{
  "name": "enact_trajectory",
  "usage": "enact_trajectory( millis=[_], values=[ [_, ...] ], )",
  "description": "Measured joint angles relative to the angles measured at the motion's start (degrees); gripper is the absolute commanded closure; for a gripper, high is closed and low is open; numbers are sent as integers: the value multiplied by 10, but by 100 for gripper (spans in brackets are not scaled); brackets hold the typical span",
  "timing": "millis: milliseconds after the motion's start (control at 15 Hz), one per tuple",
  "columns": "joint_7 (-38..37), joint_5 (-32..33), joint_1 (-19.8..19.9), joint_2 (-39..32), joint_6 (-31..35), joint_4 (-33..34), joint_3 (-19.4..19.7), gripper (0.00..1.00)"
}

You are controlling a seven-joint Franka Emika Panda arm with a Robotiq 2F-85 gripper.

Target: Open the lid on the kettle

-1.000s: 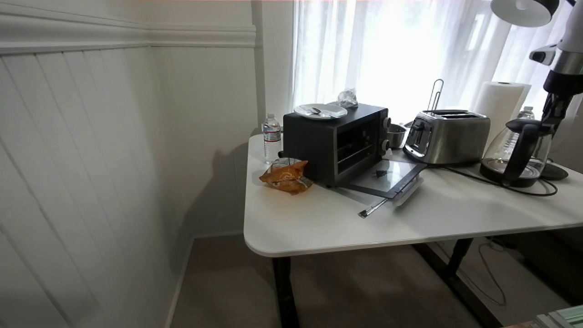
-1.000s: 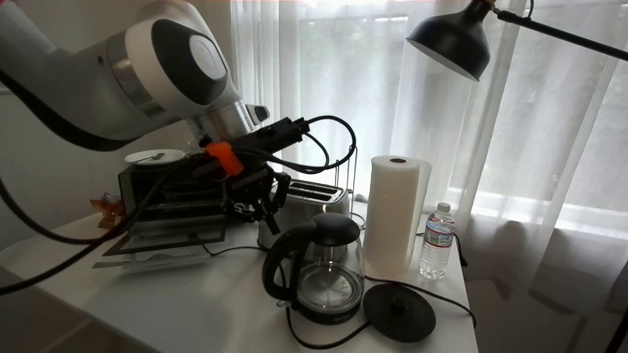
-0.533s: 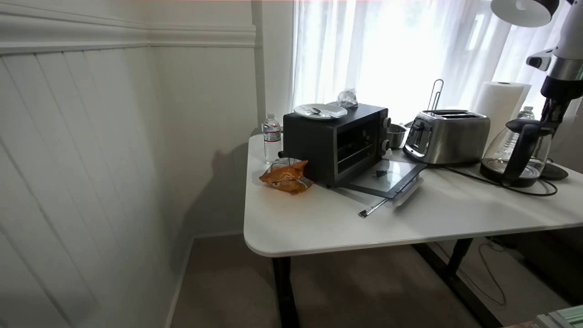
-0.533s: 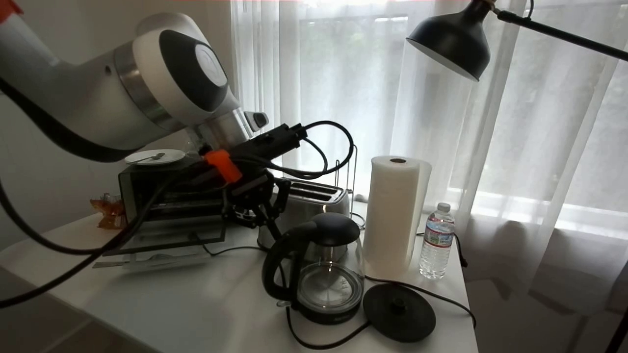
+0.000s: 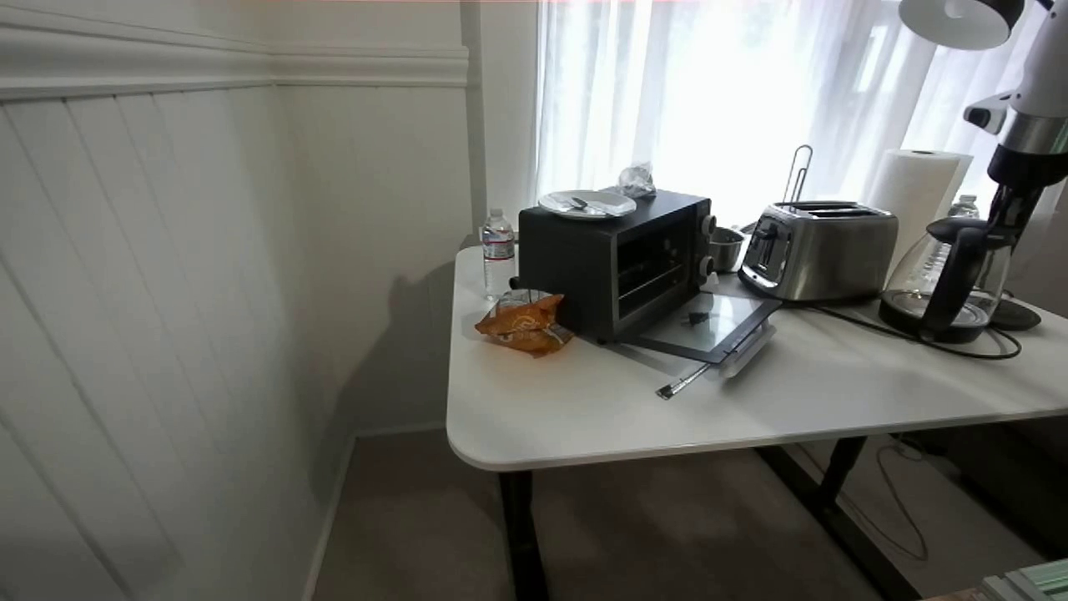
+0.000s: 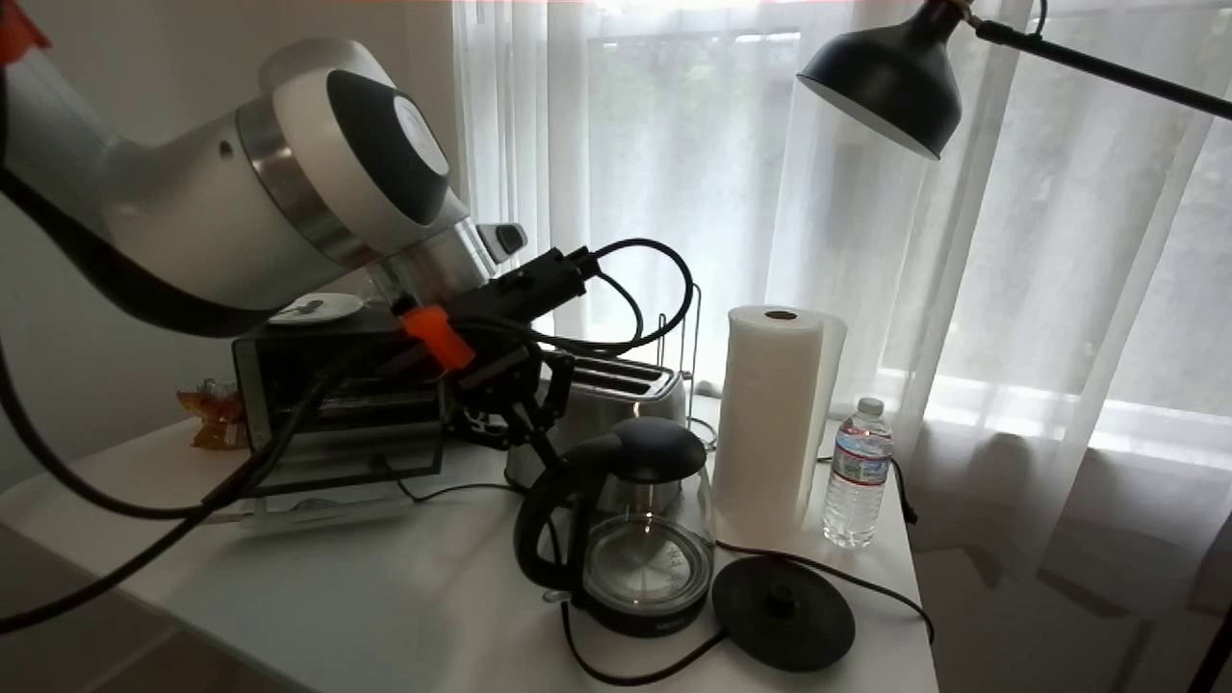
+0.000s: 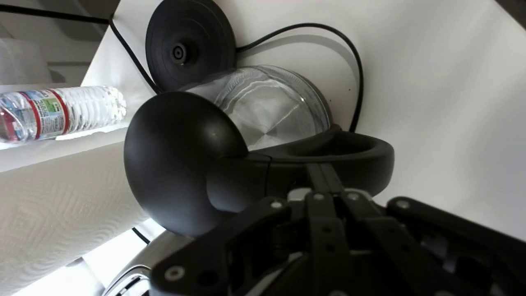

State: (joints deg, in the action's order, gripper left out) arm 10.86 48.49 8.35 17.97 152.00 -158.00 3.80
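Nearest, the claw [image 7: 324, 176]: fingers [image 7: 315, 177] pressed together, nothing between them, tips over the top of the black handle [image 7: 365, 174], near the seam [image 7: 268, 174] with the lid [image 7: 176, 160]. Lid down on the kettle [image 7: 267, 111]; kettle upright on the tabletop [image 7: 431, 123], its base [image 7: 191, 39] just beside it, not under it.

Step, as I judge it: working a release at the handle's top. Use the paired fingers as one blunt prod, straight down, lightly, by the seam; the handle juts from the body, so a hard shove could tip or slide the kettle. Watch for the lid springing before easing off.

Seam and finger state clearest from the wrist; any release under the tips hidden, contact there cannot be told. Claw's slant down toward the handle shows in an exterior view, toaster [image 6: 606, 406] behind. Farthest: a water bottle [image 5: 499, 259] beyond the toaster oven [image 5: 596, 267], in an exterior view, caught there alone.
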Motion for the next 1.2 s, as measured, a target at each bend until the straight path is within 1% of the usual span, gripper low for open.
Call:
enact_trajectory(
  millis=[200,1200],
  values=[
    [-26,26,4,-4,7,0,0,100],
    [-107,83,6,-14,19,0,2,100]
  ],
)
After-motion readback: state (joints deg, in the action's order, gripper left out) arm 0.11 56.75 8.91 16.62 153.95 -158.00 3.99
